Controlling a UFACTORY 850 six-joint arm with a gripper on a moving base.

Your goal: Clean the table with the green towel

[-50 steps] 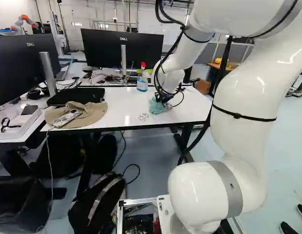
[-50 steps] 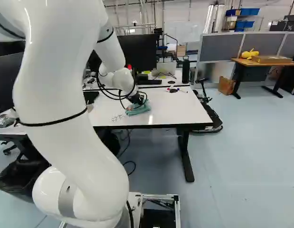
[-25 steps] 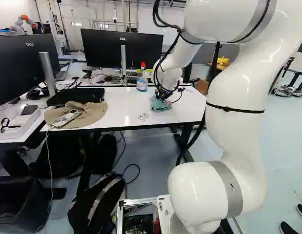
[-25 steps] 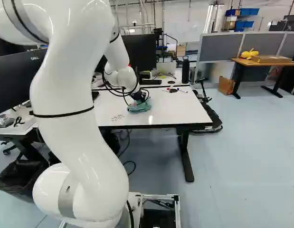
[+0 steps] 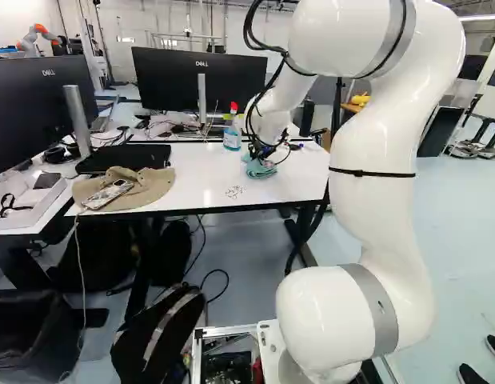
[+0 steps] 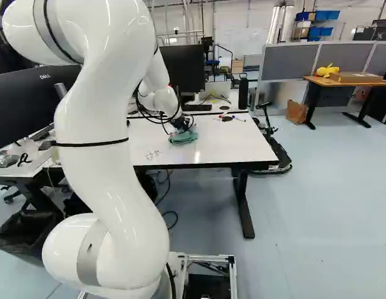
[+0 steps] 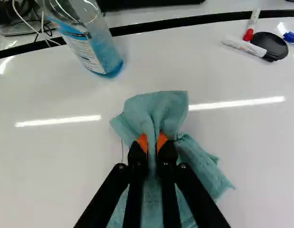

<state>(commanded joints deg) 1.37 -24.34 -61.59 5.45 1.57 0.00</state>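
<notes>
At the far end of the arm (image 5: 383, 208), seen in the left base view, the black gripper (image 5: 261, 155) points down onto the green towel (image 5: 261, 170). The towel lies bunched on the white table (image 5: 191, 172), right of the middle of its top. A spray bottle (image 5: 232, 138) with a red head and blue liquid stands just behind it, near the table's back edge. Dark scribbled marks (image 5: 234, 192) lie nearer the base than the towel and to its left, apart from it. At the table's left end, a tan hat (image 5: 151, 189) carries a phone (image 5: 107, 194); a flat black case (image 5: 123, 158) lies behind the hat.

In the right base view, the towel (blue-green rather than plain green) rests under the gripper, with the same marks to its left and bare tabletop to its right. A dark bottle (image 6: 243, 92) stands beyond the table's back edge.

In the wrist view, the gripper (image 7: 152, 142) is closed on a fold of towel: cloth pinched between both orange pads (image 7: 142, 141), the rest spread ahead of, under and beside the fingers. Past the towel, the spray bottle stands to one side; to the other lie a red-capped marker (image 7: 244, 46), its end touching a round black disc (image 7: 271, 46), and a blue-capped marker (image 7: 290, 37).
</notes>
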